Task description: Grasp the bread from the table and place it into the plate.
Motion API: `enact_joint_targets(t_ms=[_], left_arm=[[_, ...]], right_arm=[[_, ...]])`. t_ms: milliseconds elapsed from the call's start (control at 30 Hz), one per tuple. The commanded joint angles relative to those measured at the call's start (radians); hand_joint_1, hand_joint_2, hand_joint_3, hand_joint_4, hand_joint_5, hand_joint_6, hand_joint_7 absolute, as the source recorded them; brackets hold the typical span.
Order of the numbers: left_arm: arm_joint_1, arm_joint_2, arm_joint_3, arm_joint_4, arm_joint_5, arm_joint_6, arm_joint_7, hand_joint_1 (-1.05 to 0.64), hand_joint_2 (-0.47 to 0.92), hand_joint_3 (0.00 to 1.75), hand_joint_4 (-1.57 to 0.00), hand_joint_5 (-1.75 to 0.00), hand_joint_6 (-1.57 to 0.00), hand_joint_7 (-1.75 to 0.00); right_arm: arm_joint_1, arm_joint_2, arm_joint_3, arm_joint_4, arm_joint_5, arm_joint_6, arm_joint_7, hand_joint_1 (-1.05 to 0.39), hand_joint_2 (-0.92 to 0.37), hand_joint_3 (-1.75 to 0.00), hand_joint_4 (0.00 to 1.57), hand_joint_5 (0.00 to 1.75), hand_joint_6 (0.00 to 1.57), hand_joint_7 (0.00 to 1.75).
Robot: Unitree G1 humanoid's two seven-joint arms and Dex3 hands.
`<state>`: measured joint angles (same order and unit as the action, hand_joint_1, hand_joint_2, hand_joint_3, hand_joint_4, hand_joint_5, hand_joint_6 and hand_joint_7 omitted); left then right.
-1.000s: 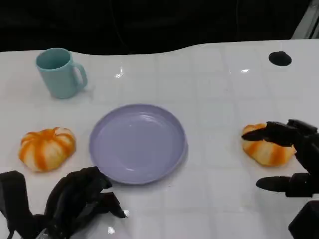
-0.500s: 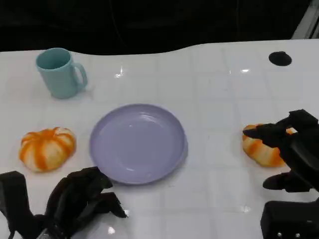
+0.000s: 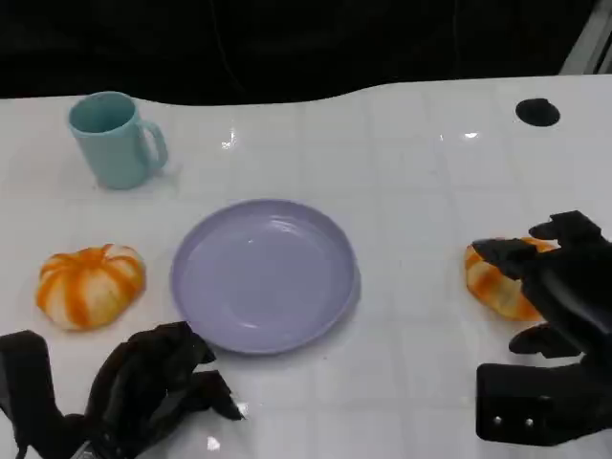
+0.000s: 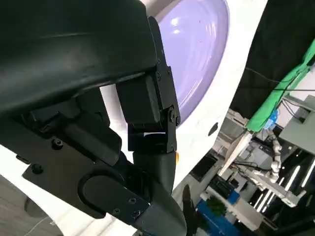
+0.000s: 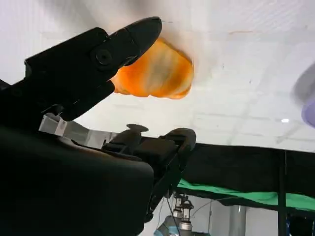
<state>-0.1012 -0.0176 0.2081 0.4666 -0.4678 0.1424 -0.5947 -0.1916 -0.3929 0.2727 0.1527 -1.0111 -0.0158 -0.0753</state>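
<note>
Nearest, the left hand (image 3: 158, 382) hangs curled above the bench (image 3: 411, 182), holding nothing. The right hand (image 3: 555, 287) spreads its fingers over the right-side bread (image 3: 495, 283), not yet closed. The plate (image 3: 265, 274) sits mid-bench.

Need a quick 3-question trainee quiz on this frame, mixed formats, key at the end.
1. True or false: the plate already holds a bread.
2. Which hand is nearest a bread? A) right hand B) left hand
3. Fill in: the mug stands on the far ________ part of the table in the head view.

Key: 1 false, it holds nothing; 2 A, its fingers spread over the right bread, while the left bread lies apart from the left hand; 3 left.
</note>
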Motion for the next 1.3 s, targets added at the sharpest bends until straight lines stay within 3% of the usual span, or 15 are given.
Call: enact_joint_targets(t_ms=[33, 367, 700, 1300], left_arm=[[0.012, 0.009, 0.003, 0.012, 0.005, -0.002, 0.006, -1.05, 0.66, 0.00, -1.57, -0.67, -1.57, -0.55], [0.004, 0.013, 0.002, 0.030, 0.006, -0.012, -0.006, -1.05, 0.67, 0.01, -1.57, -0.66, -1.57, -0.55], [0.007, 0.012, 0.002, 0.027, 0.005, -0.007, -0.002, -1.05, 0.66, 0.00, -1.57, -0.66, -1.57, -0.55], [0.020, 0.007, -0.004, 0.000, 0.003, 0.000, 0.006, -1.05, 0.65, 0.00, -1.57, -0.66, -1.57, -0.56]], right_arm=[[-0.047, -0.014, 0.025, 0.100, 0.003, 0.008, -0.069, -0.45, -0.70, -0.01, 0.09, 0.52, 0.43, 0.00], [-0.137, -0.005, 0.078, 0.266, 0.028, 0.031, -0.146, -0.44, -0.75, -0.01, 0.07, 0.39, 0.35, 0.00], [-0.207, 0.002, 0.124, 0.381, 0.075, 0.034, -0.122, -0.44, -0.79, -0.01, 0.05, 0.31, 0.26, 0.00], [-0.363, 0.062, 0.209, 0.731, 0.154, -0.009, -0.165, -0.43, -0.84, -0.01, 0.27, 0.11, 0.34, 0.02]])
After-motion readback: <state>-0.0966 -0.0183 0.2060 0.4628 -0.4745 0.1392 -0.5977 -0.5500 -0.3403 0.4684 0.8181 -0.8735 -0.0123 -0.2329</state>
